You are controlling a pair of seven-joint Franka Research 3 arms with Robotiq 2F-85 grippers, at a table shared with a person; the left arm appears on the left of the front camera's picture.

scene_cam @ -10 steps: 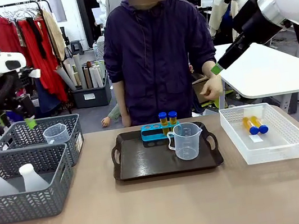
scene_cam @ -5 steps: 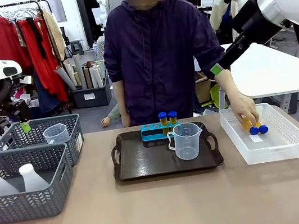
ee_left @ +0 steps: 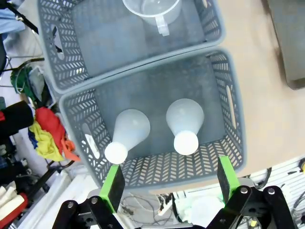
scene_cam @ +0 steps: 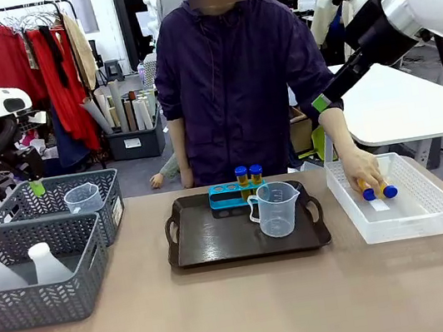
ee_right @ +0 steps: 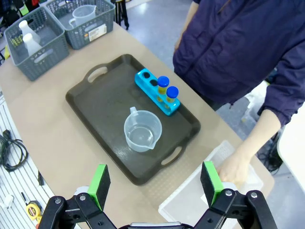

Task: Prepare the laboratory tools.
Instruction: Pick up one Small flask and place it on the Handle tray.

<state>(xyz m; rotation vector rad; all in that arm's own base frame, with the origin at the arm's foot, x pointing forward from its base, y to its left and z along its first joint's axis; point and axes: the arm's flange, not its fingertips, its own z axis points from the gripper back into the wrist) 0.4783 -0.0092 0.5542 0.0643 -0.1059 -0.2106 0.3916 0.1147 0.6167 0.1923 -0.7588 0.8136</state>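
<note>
L pincer [ee_left: 169,179] hangs over the near grey lattice plastic basket [ee_left: 228,109], jaws spread as wide as they go, nothing btwn the green pads. Under it stand two whitish translucent conical flasks [ee_left: 185,121], upright, side by side, not touching. The far grey lattice basket [scene_cam: 21,202], just behind, holds a small clear plastic measuring beaker [scene_cam: 83,198].

Step in hand, prob.: L arm fetches a flask. To do it well: take the one nearer the tray, centre over its neck, drop straight, pads either side of the narrow neck, not the wide body. Keep off the basket wall & the 2nd flask, then lift vertical.

Mid table [scene_cam: 228,316]: dark rectangular plastic tray w/ handles [scene_cam: 209,244]. A blue tube rack [scene_cam: 227,199] sits at its far edge w/ two small amber tubes with blue caps [scene_cam: 248,176] upright in it and two holes free. A clear plastic measuring beaker w/ handle and spout [scene_cam: 275,208] stands just in front of the rack.

Right: white lattice plastic basket [scene_cam: 432,217]. The person's hand [scene_cam: 363,169] is inside it, on two more amber tubes [scene_cam: 377,189]. R pincer [ee_right: 155,183] is high above the table, wide open, empty. It should keep clear of that hand.
</note>
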